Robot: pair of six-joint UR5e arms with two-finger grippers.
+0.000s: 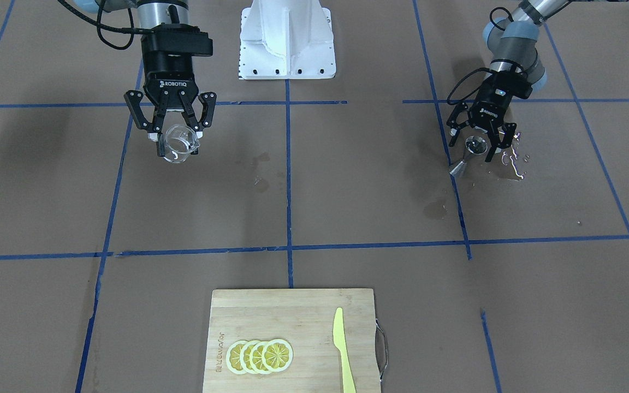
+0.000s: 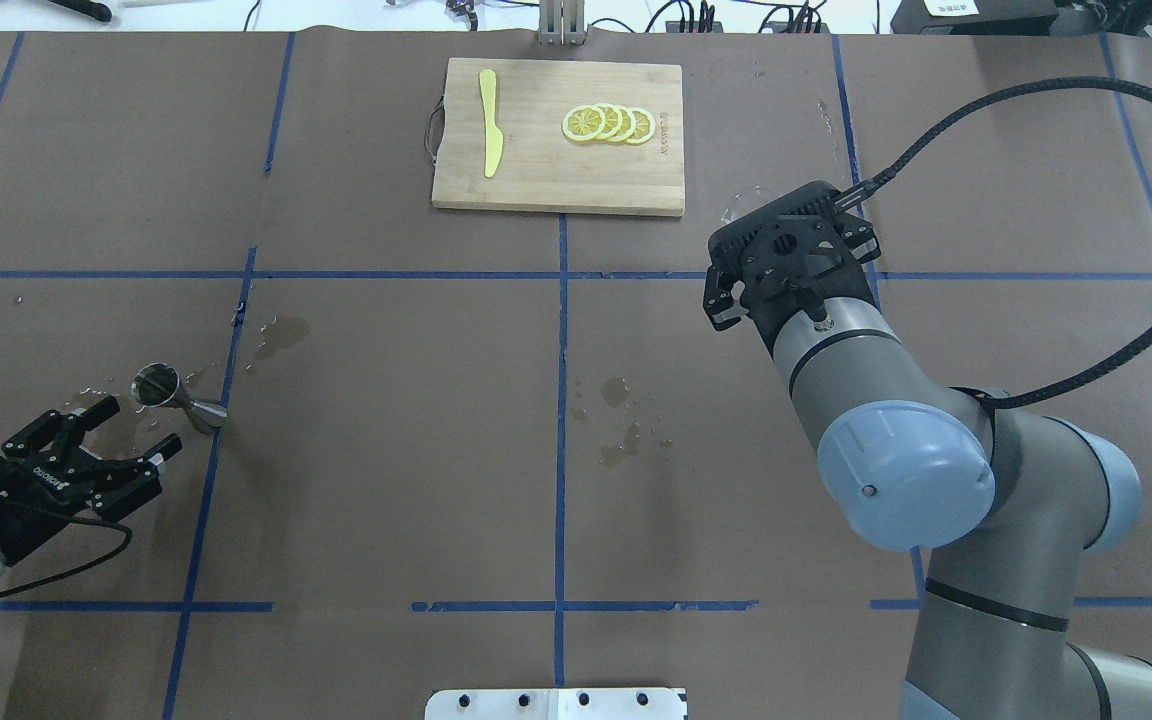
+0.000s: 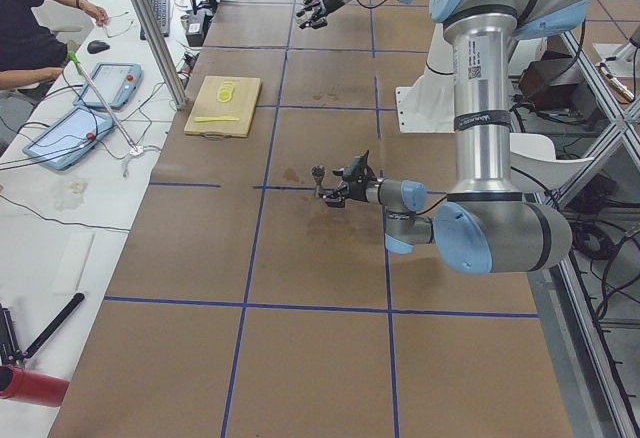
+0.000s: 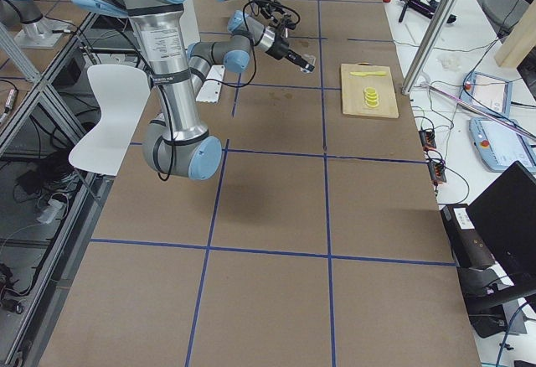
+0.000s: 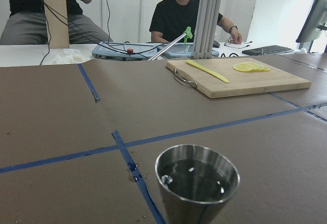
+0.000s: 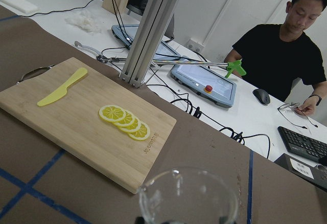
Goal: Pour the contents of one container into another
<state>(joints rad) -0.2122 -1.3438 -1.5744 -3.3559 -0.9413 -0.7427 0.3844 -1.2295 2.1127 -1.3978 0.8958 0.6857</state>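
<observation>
Brown taped table (image 1: 347,191): right gripper (image 1: 178,136) clamps the cup (image 1: 179,144) aloft; left gripper (image 2: 136,425), fingers spread and empty, beside the jigger (image 2: 161,386).

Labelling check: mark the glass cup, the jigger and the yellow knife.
glass cup (image 1: 179,143), front-facing view, middle of its clear body.
jigger (image 2: 155,384), overhead view, inside its upper bowl.
yellow knife (image 1: 339,333), front-facing view, on the blade.
</observation>
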